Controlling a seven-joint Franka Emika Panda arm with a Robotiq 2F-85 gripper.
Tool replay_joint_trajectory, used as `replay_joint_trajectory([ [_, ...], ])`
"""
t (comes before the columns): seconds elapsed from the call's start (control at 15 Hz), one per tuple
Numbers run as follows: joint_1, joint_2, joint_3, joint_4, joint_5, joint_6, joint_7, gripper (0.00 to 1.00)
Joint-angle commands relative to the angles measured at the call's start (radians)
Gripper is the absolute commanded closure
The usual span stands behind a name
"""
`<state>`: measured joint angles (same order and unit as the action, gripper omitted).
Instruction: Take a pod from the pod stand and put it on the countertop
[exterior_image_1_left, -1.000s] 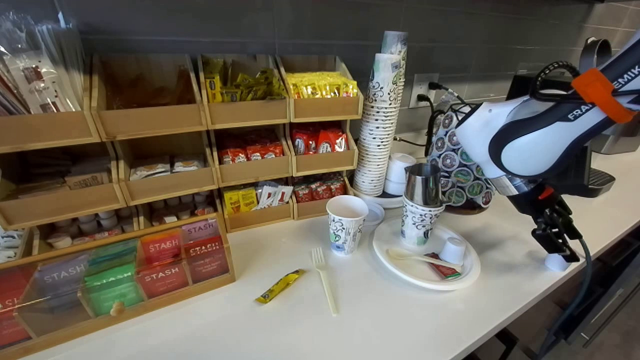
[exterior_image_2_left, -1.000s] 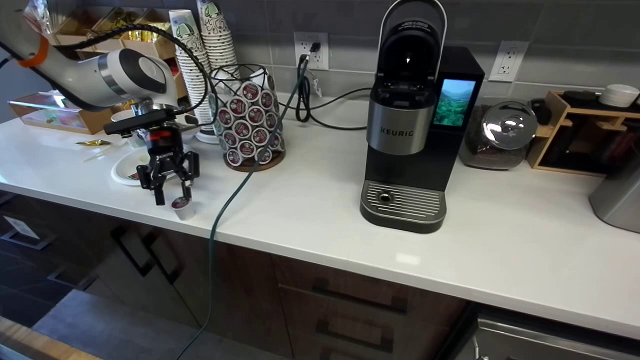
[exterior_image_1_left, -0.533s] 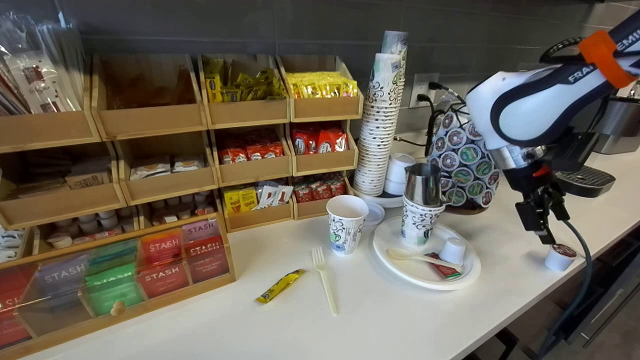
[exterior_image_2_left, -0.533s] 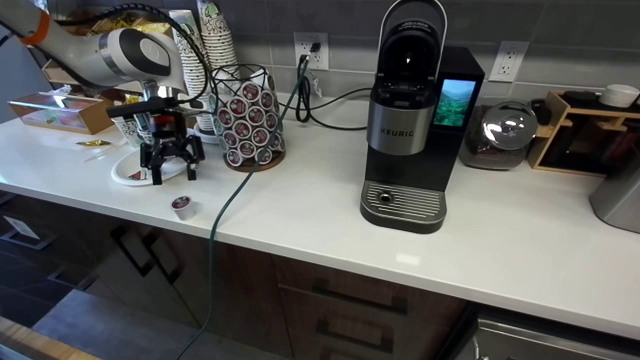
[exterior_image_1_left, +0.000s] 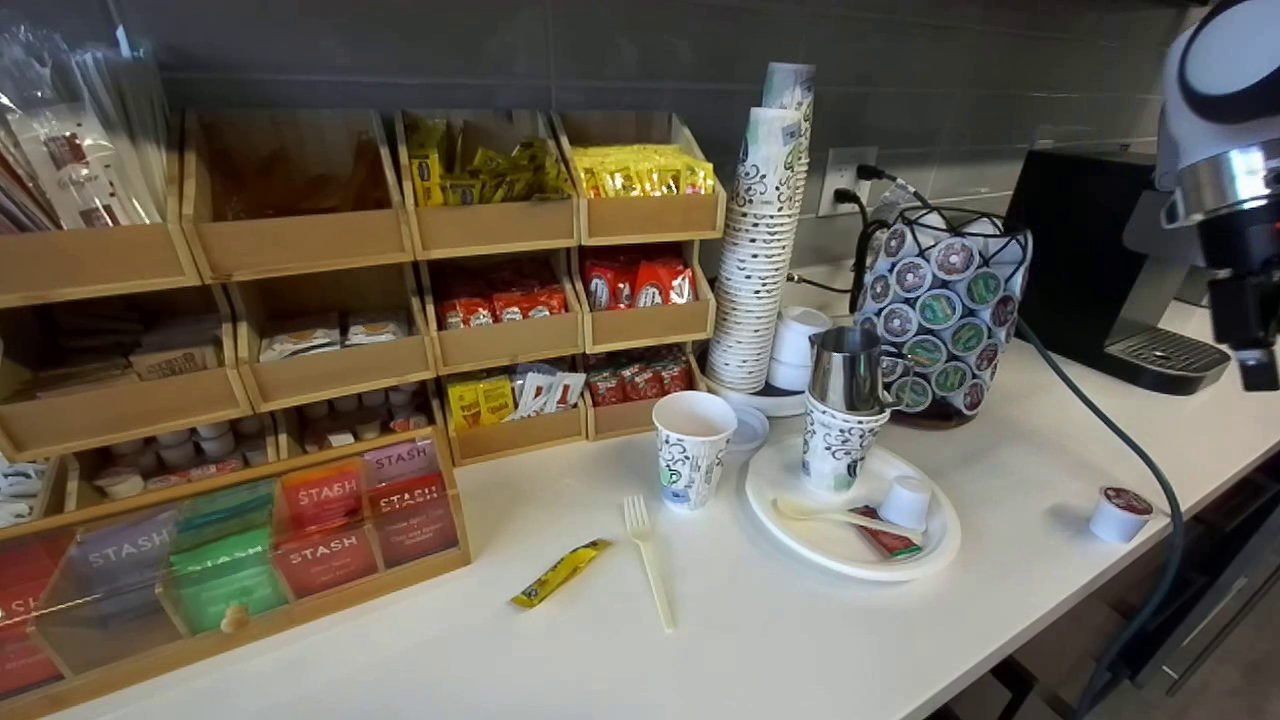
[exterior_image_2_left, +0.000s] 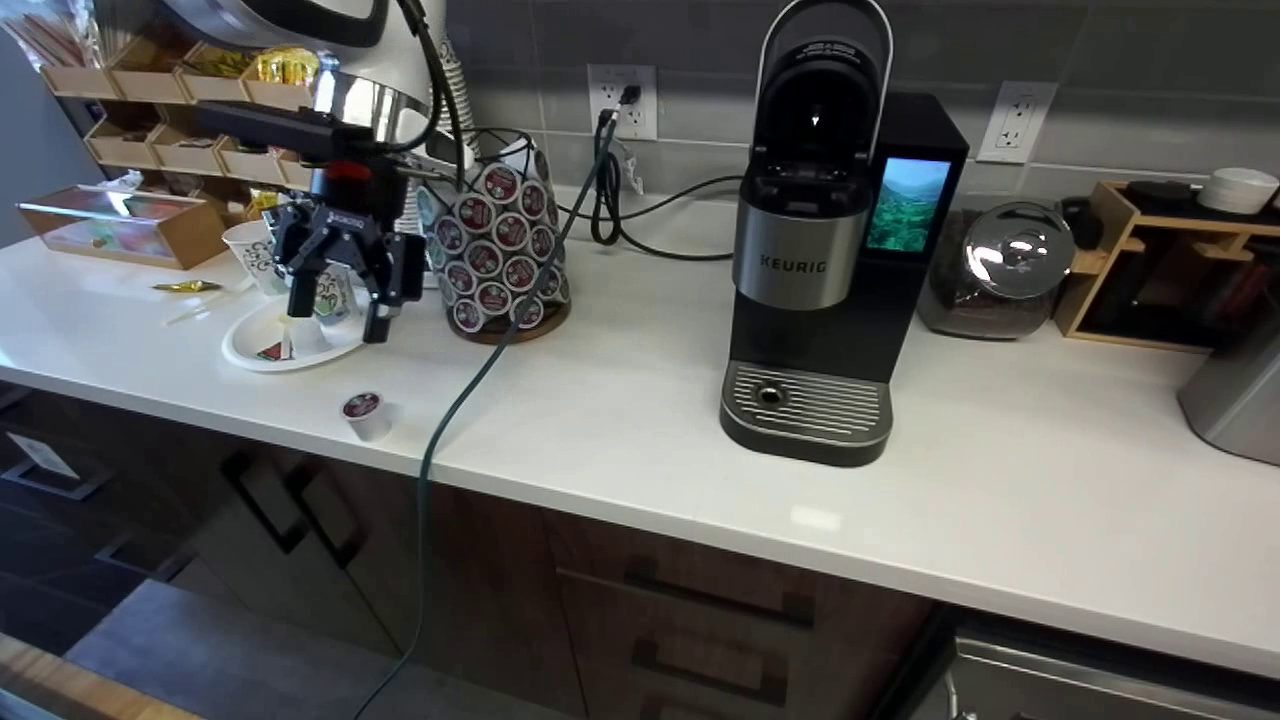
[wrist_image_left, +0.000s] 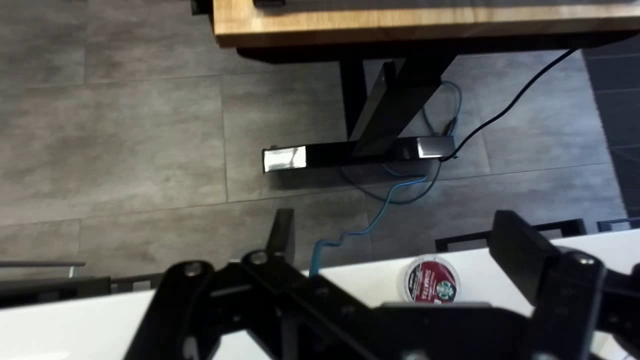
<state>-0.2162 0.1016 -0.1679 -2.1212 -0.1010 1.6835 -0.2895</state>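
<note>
Pod (exterior_image_2_left: 367, 420): tapered cup (maroon-topped) | on smooth, glossy countertop (exterior_image_2_left: 620, 410) | gripper (exterior_image_2_left: 340, 314): jaws spread

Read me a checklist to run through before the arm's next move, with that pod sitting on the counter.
1. Tool open: ok, spread and holding nothing.
2. Tool clear of the pod: ok, a gap shows in both exterior views.
3. Pod standing on the counter: ok, lid up.
4. Pod well back from the front edge: not ok, I'd say; it stands close to it.
5. Cable clear of the pod: ok, a gap shows in an exterior view.
6. Cable clear of the stand: cannot tell; it crosses in front in an exterior view.
</note>
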Motion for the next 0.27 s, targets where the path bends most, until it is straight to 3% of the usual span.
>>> replay_joint_trajectory([
  [0.0,-0.066,-0.164,-0.071,-0.070,0.101,-0.143,-0.107,0.00],
  [0.07,-0.075,-0.183,-0.089,-0.061,0.132,-0.191,-0.117,0.00],
  [0.13,-0.053,-0.109,-0.077,-0.019,0.073,-0.148,-0.090,0.00],
  [0.2,-0.063,-0.140,-0.094,-0.024,0.092,-0.179,-0.104,0.00],
])
